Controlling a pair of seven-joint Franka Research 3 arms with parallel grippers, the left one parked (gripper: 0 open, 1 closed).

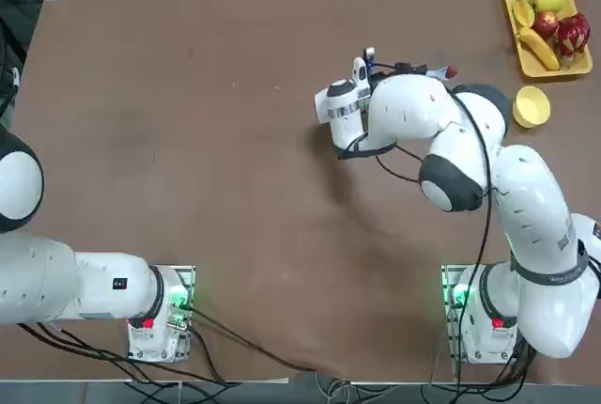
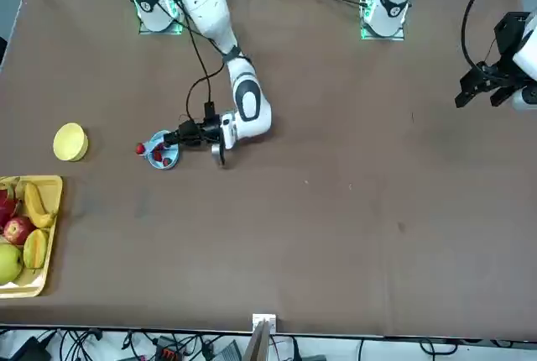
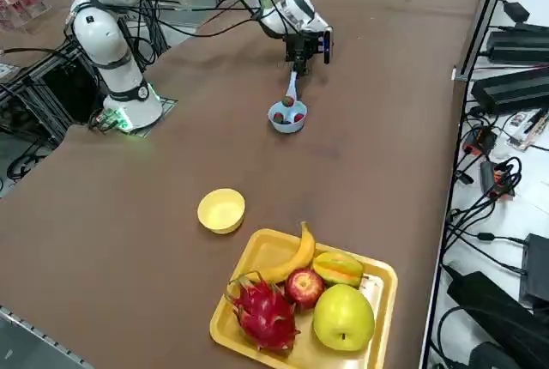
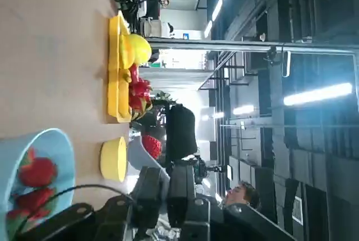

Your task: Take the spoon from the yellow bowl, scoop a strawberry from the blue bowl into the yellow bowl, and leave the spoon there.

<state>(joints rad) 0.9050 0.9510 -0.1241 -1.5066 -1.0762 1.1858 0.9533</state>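
My right gripper (image 2: 174, 138) is shut on the handle of the pale spoon (image 3: 292, 88), a little above the table. A red strawberry (image 2: 140, 149) lies in the spoon's scoop, just past the rim of the blue bowl (image 2: 163, 154) on the side toward the yellow bowl (image 2: 70, 142). More strawberries (image 4: 36, 171) remain in the blue bowl (image 4: 39, 157). The yellow bowl (image 3: 221, 210) stands by itself, a short way beyond the spoon's tip. In the top view the arm hides the blue bowl, and only the spoon's tip with the strawberry (image 1: 451, 72) shows.
A rectangular yellow tray (image 3: 377, 281) with a banana, an apple, a dragon fruit and other fruit sits close behind the yellow bowl, near the table's corner. Cables and boxes lie beyond the table edge on that side.
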